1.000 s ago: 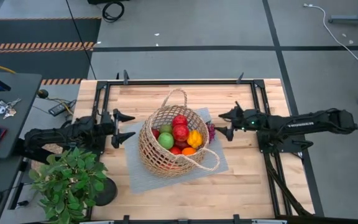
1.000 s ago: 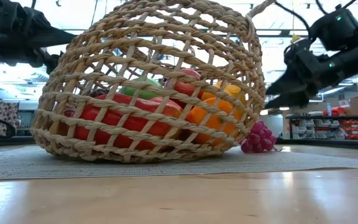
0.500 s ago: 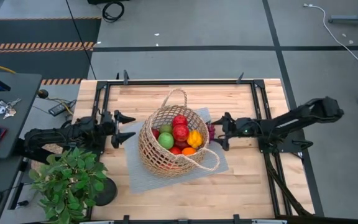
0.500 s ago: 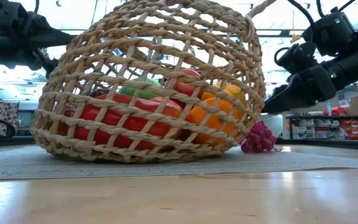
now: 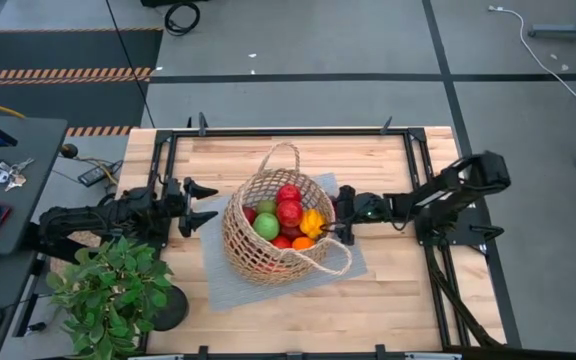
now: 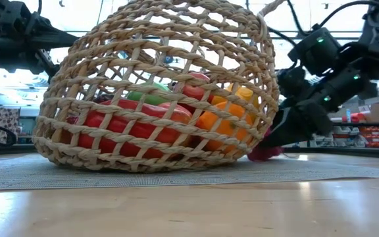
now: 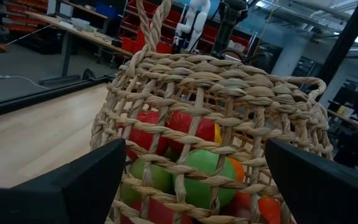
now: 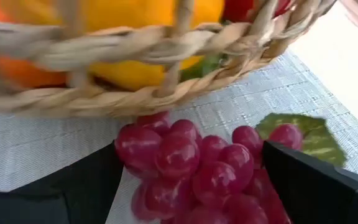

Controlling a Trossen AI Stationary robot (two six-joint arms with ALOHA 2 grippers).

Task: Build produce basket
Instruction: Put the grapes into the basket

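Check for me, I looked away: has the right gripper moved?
Yes. The right gripper has moved left toward the basket, now open around the grapes beside it.

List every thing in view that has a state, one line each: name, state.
basket: on the grey mat, filled with produce.
grapes: on the mat beside the basket, outside it, not gripped.
right gripper: open, low, fingers either side of the grapes.
left gripper: open, empty, waiting left of the basket.
potted plant: upright at the table's near left corner.
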